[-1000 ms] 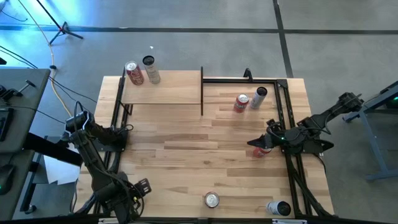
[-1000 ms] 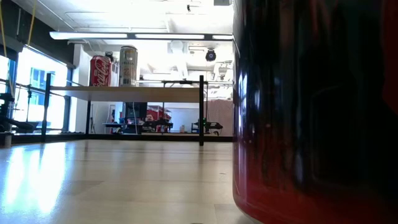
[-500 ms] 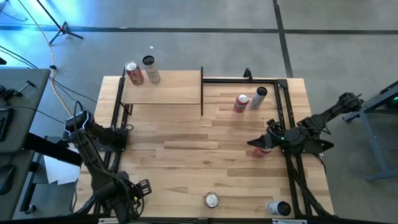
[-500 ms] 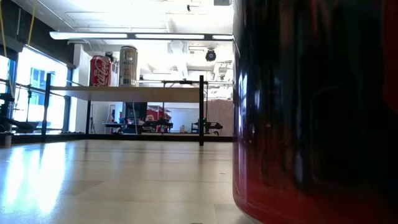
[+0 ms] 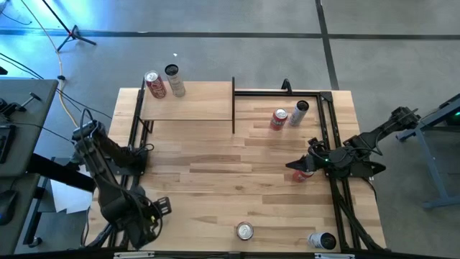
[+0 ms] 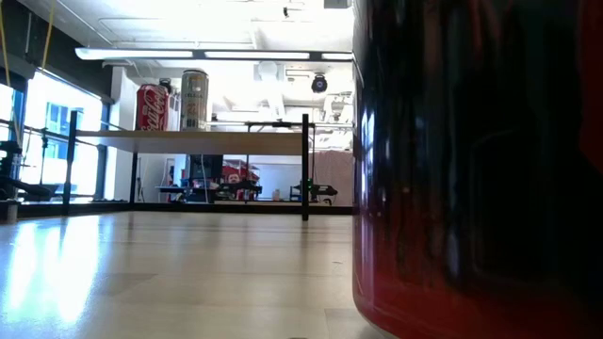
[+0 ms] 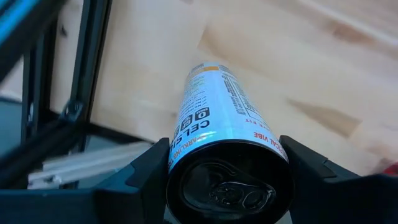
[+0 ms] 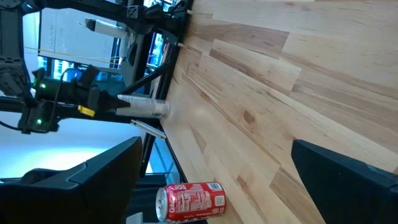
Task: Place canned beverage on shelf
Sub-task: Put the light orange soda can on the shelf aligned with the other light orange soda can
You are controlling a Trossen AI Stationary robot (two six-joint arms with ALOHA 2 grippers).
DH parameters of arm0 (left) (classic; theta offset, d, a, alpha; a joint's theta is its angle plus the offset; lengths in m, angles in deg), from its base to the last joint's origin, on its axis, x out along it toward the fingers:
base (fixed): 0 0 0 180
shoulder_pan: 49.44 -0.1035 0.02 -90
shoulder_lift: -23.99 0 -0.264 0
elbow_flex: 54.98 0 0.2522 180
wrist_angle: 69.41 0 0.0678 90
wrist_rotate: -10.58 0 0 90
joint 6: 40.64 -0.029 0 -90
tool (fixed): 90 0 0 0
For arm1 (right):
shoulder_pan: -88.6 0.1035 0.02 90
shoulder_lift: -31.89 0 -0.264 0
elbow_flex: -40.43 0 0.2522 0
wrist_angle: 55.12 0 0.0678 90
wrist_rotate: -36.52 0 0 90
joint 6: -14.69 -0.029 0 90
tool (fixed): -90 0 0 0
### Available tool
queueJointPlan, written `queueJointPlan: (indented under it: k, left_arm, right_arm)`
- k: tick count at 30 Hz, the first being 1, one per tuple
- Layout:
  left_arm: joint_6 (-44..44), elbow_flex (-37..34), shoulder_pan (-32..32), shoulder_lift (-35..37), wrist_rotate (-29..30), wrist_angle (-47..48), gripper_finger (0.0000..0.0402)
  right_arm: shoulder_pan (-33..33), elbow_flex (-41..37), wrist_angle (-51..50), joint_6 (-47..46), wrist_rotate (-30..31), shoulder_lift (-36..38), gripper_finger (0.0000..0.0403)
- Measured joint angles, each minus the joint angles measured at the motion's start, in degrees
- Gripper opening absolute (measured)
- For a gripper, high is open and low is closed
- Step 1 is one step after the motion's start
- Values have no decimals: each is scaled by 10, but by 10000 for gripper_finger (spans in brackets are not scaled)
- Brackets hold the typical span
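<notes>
Left arm: the left gripper (image 5: 159, 207) sits at the near left corner of the table (image 5: 215, 165). A second ago its fingers were partly apart; they have now closed on the white canned beverage (image 7: 217, 115), and the arm's upper joints have shifted slightly outward from their earlier pose. In the left wrist view the can lies between the two dark fingers (image 7: 149, 174), lid end toward the camera, body pointing out over the planks. Whether it has left the tabletop cannot be told.

Consequence for the task: the grasp step appears complete. The next phase is likely lift and transport to the shelf (image 5: 190, 101), which stands at the far left of the table — well apart from the held can.

Shelf condition: a red can (image 5: 154, 84) and a silver can (image 5: 175, 80) stand upright near its far left edge; the rest of the board is bare.

Centre and right: five further cans remain on the table, positions unchanged — not yet handled.

Right arm: the right gripper (image 5: 302, 170) waits at the right edge, fingers spread wide, nothing between them in its wrist view.
</notes>
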State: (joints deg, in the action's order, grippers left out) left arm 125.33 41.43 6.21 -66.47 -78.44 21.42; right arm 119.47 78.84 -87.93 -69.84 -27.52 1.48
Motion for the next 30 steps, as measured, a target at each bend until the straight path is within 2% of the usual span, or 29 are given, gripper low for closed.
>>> queueJointPlan:
  k: [7, 13, 22, 30]
  left_arm:
    - [-74, 0, -50, 42, 37, 72, 202]
    - [-181, 0, -131, 76, 60, 133, 202]
    - [-430, -2, -283, 91, 136, 130, 202]
    - [-574, -2, -401, 85, 154, 130, 202]
  right_arm:
    - [0, 0, 0, 0, 0, 0, 400]
    - [0, 0, 0, 0, 0, 0, 400]
    - [0, 0, 0, 0, 0, 0, 400]
    - [0, 0, 0, 0, 0, 0, 400]
